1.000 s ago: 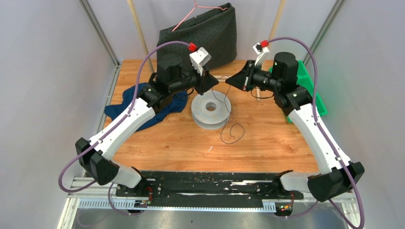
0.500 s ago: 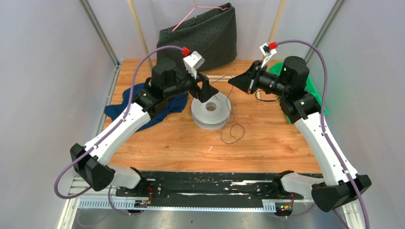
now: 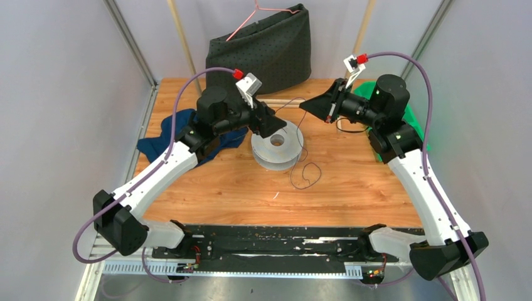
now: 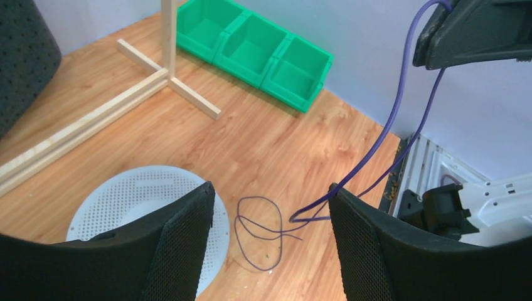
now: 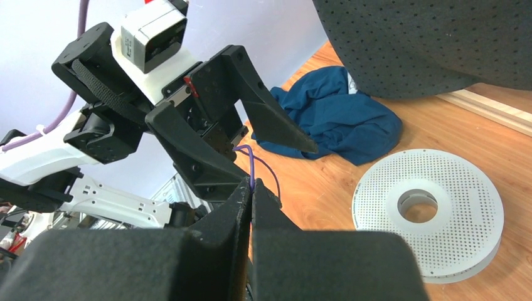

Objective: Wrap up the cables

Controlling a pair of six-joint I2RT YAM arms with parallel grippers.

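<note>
From above, two arms meet over one grey-white spool lying flat on the wooden surface. The left arm holds its jaws high above the spool. The right arm holds its jaws higher, just right of the spool. One thin dark cable lies in a loose loop on the surface near the spool's near-right side, and a strand climbs towards the right jaws. Also here are one blue cloth under the left arm, one dark speckled bag at the back with one pink hanger on it, and one green bin partly hidden behind the right arm.

The left wrist view shows its two black fingers spread wide with the cable's bent free end between them. The rest of the cable lies beyond them in about two overlapping loops beside the spool. From there, one strand rises to the right jaws at the top right, and the free end hangs from them. The green bin shows three compartments, behind one wooden stand.

In the right wrist view, its jaws are pressed together, pinching the cable, and a short bight pokes out above the tips. Opposite, the left jaws gape open. Past them lie the cloth, the spool and the bag.
</note>
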